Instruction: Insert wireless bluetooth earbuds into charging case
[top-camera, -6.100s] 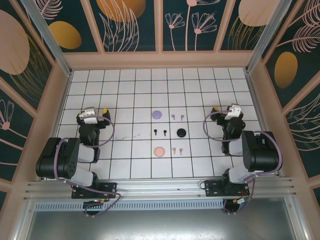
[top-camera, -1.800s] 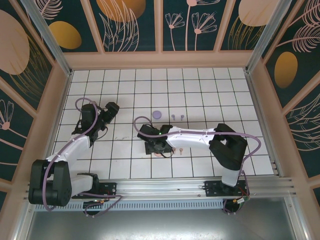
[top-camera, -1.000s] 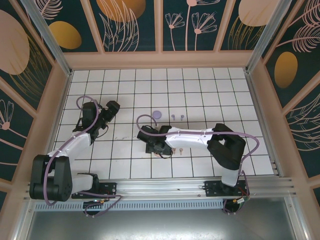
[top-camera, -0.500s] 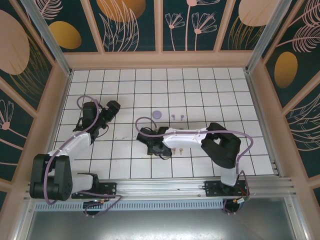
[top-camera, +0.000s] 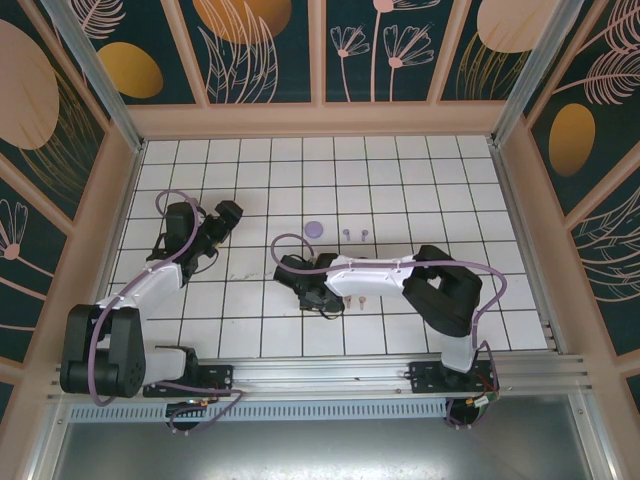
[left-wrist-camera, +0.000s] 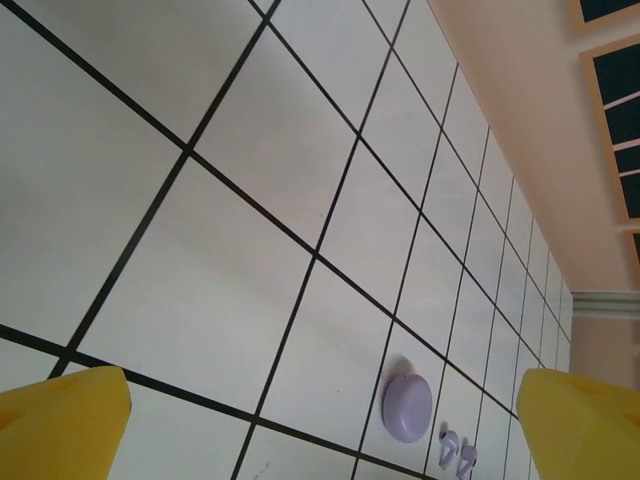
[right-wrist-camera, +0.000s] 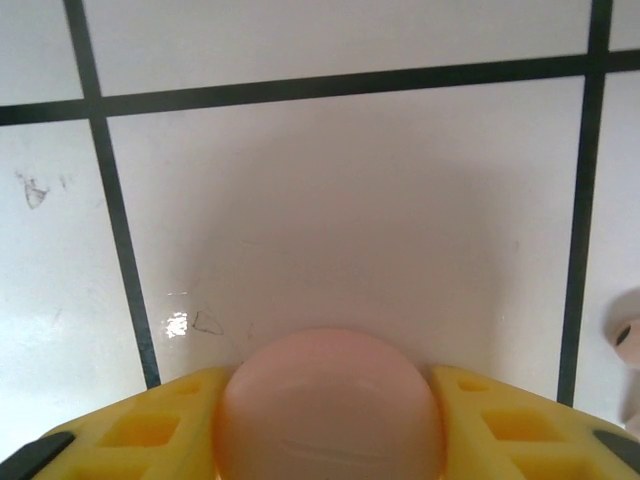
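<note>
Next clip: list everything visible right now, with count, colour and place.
lilac case: 1, lilac, mid-table beyond the right arm
lilac earbuds: 2, lilac, just right of that case
pink case: 1, pink, mid-table, flanked by yellow fingers
pink earbuds: 2, pink, on tiles beside the pink case
table: 1, white tiles, black lines
left gripper: 1, yellow fingers, open, over the table's left side
right gripper: 1, yellow fingers, shut on the pink case
</note>
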